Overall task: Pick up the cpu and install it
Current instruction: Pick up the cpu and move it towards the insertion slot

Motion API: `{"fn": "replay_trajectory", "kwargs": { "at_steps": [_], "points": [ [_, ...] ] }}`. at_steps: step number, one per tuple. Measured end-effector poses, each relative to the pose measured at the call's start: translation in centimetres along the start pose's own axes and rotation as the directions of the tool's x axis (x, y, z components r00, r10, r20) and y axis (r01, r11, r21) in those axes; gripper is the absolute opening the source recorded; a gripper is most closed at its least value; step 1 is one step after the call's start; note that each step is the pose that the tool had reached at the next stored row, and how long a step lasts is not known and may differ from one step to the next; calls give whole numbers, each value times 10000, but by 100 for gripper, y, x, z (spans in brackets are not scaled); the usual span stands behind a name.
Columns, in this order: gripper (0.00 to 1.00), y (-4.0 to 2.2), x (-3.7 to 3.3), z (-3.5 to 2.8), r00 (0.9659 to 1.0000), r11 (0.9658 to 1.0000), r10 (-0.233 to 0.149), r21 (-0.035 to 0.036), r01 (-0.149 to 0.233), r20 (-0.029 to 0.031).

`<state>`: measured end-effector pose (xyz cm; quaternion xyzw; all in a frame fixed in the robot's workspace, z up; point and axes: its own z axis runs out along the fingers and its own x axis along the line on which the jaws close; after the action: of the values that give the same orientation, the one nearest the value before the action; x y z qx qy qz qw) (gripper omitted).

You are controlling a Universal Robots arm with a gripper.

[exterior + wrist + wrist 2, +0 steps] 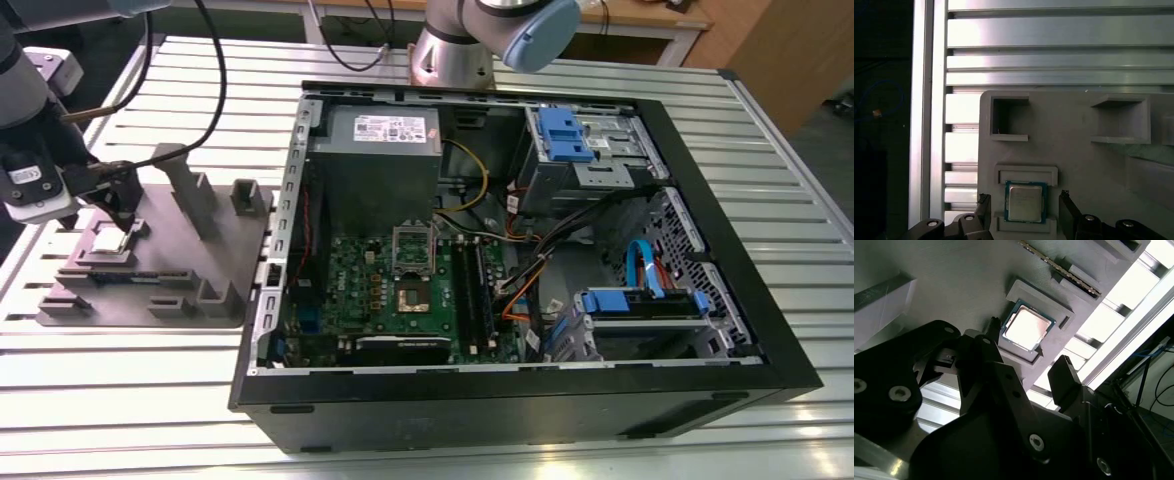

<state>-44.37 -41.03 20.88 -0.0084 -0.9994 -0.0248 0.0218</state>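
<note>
Currently logged, item by item:

- cpu [1025, 201]: flat square chip with a pale metal top and a thin blue-green rim. It lies level in a shallow square recess of the grey tray [1079, 165]. Nothing holds it.
- gripper [1024, 196]: spread wide and poised directly over the cpu. In both wrist views one of its dark fingers [1068, 215] stands on either side of the chip, each clear of its rim. It grips nothing.
- Grey tray: carries upright blocks [187, 190] and several other recesses. It rests on the slatted metal tabletop [134, 400] at the exterior view's left, just beside the computer case [747, 330].
- Computer case: black, lying on its side with the panel off and the green motherboard [350, 290] exposed.
- Socket [411, 295]: dark square near the middle of the motherboard, well apart from the cpu and the gripper.
</note>
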Motion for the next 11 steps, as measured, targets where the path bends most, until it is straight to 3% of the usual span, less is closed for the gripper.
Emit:
{"fn": "replay_trajectory", "kwargs": {
  "at_steps": [11],
  "points": [
    [65,-2,-2,41,10000,10000,9,-1,-9,0]
  ]
}}
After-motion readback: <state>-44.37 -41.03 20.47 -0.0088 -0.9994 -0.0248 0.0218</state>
